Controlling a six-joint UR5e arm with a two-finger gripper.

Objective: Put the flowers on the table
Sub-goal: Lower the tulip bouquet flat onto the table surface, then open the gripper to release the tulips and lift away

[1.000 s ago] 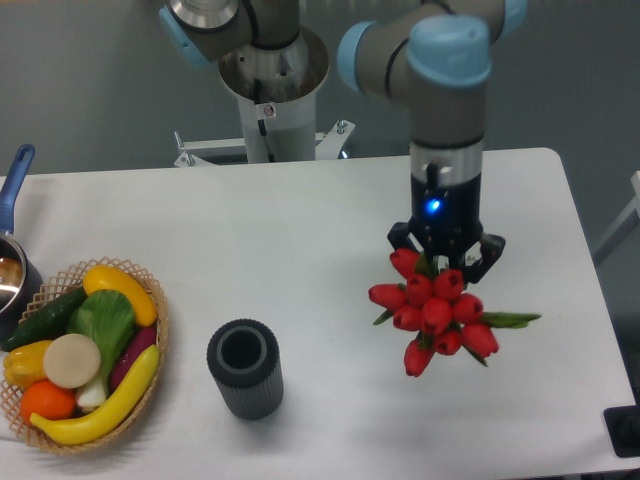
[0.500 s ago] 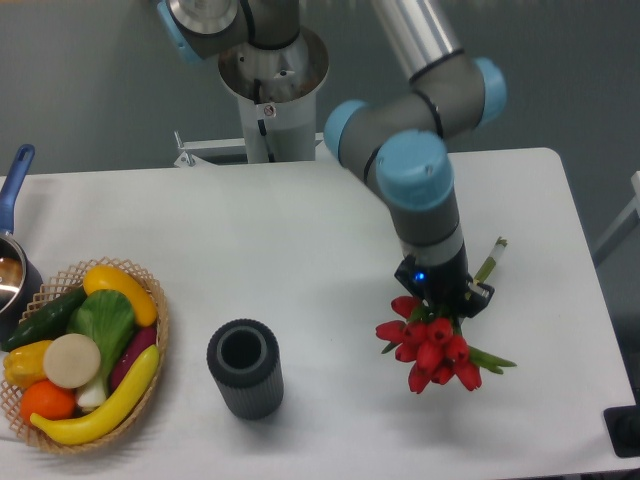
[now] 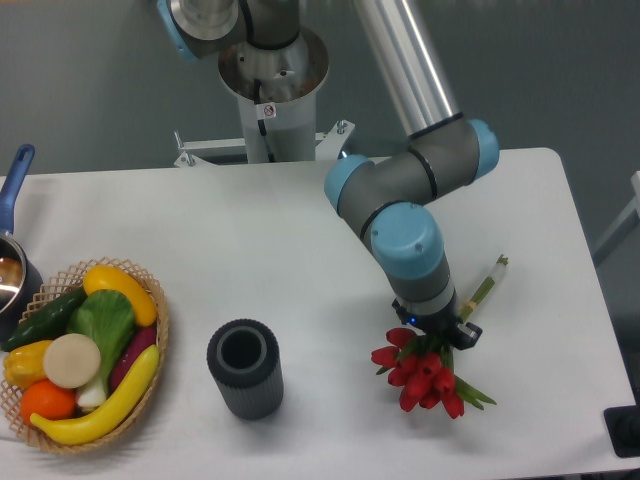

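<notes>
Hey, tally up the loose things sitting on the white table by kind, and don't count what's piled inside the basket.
Flower bunches: 1, the flowers, with the gripper over their stems
Dark cylindrical cups: 1, the cup
Wicker baskets: 1, the basket
Pots: 1, the pot, partly cut off at the left edge
Total: 4

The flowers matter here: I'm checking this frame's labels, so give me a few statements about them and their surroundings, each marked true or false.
1. The flowers are red tulips, with the gripper at their stems. True.
2. The flowers stand inside the dark cylinder. False: the cylinder is open and apart from them, to their left in the picture.
3. The stem ends point toward the table's far right, and the blooms toward the near edge. True.
4. The basket holds only bananas. False: it holds mixed vegetables and fruit.
5. A blue-handled pot sits at the table's right edge. False: it is at the left edge.
</notes>
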